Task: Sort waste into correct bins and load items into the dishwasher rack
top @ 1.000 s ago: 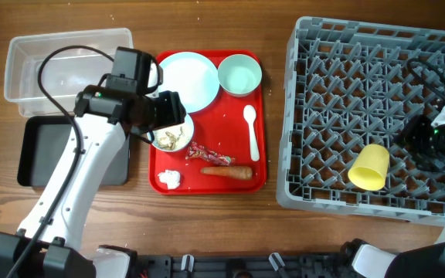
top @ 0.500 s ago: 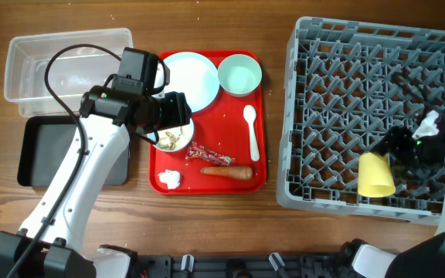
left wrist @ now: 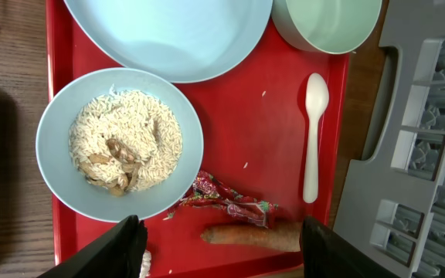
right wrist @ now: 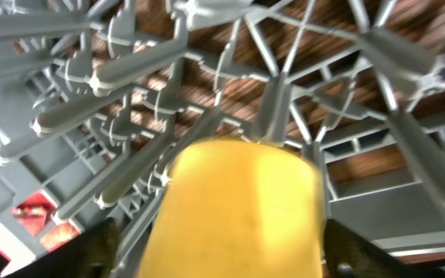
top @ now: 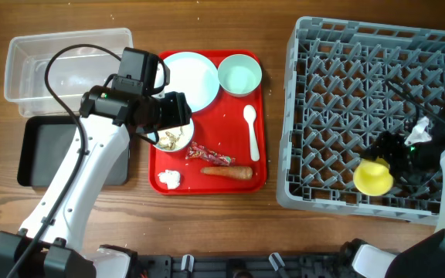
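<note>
My left gripper (left wrist: pixel 222 251) is open above the red tray, over the edge of the bowl of food scraps. The small bowl (left wrist: pixel 52 166) of beige food scraps (left wrist: pixel 126 147) lies just under it. The white spoon (top: pixel 252 131), white plate (top: pixel 188 77), green bowl (top: pixel 240 75) and tissue (top: pixel 169 179) are also on that tray. My right gripper (top: pixel 380 165) is open around the yellow cup (top: pixel 373 176) in the front part of the grey rack (top: pixel 346 77). The cup fills the right wrist view (right wrist: pixel 238 208).
The flat red tray (top: pixel 261 154) sits between the bins and the rack. The clear tub (top: pixel 22 66) is at the far left with the black tray (top: pixel 41 150) in front of it. My left arm stretches over the black tray's right edge.
My right gripper came down onto the lying yellow cup, opened around it and turned it more upright, shifting it slightly forward. My left arm moved a little right, then stayed still.
</note>
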You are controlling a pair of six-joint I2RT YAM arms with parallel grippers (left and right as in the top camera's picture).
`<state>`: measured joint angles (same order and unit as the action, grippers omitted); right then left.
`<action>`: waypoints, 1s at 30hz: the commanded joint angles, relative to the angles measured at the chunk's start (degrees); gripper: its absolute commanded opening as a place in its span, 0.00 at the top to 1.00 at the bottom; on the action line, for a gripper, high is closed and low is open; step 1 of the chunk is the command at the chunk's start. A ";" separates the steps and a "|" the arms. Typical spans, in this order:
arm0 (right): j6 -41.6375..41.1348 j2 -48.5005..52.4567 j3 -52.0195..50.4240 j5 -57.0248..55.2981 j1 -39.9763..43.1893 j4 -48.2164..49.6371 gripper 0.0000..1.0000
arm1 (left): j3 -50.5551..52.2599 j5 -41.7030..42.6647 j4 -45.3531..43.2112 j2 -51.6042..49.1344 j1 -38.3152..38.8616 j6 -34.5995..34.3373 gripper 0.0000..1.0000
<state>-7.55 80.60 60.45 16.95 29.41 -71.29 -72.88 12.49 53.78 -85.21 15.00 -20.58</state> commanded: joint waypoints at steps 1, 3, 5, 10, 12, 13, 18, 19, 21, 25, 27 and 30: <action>3.15 0.20 -0.15 6.32 -0.31 -0.13 0.07 | -0.33 0.72 -0.13 0.74 0.17 0.90 0.35; 3.10 0.20 -0.15 7.87 -0.31 -0.11 0.07 | -0.33 0.72 -0.13 0.74 0.17 0.87 0.35; 3.10 0.20 -0.15 8.04 -0.31 -0.17 0.07 | -0.33 0.72 -0.13 0.74 0.17 0.90 0.35; 3.04 0.20 -1.62 9.09 -0.31 0.68 0.02 | -0.33 0.72 -0.15 0.74 0.17 0.90 0.35; 2.84 0.20 -2.71 9.11 -0.31 2.69 0.02 | -0.33 0.72 -0.15 0.74 0.17 0.90 0.35; 2.84 0.20 -2.73 9.09 -0.31 3.19 0.03 | -0.33 0.72 -0.13 0.74 0.15 0.90 0.35; 1.31 0.20 -2.51 9.09 -0.31 5.90 0.22 | -0.33 0.72 -0.11 0.74 0.17 0.87 0.35; 1.33 0.17 -1.99 9.07 -0.31 6.16 0.25 | -0.33 0.72 -0.11 0.74 0.17 0.87 0.35; 1.38 0.00 -0.74 9.03 -0.31 6.14 0.28 | -0.33 0.72 -0.11 0.74 0.17 0.90 0.35; 1.36 -1.40 3.13 8.33 -0.31 7.78 0.29 | -0.33 0.72 -0.11 0.74 0.17 0.90 0.35; 1.33 -1.97 5.53 7.13 -0.31 10.32 0.33 | -0.33 0.72 -0.11 0.74 0.15 0.90 0.35; 0.94 -2.58 8.11 1.73 -0.31 15.82 0.34 | -0.33 0.72 -0.13 0.74 0.15 0.90 0.35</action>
<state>-6.20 79.37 66.43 23.35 29.41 -58.57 -72.88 12.49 53.80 -85.21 15.00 -20.58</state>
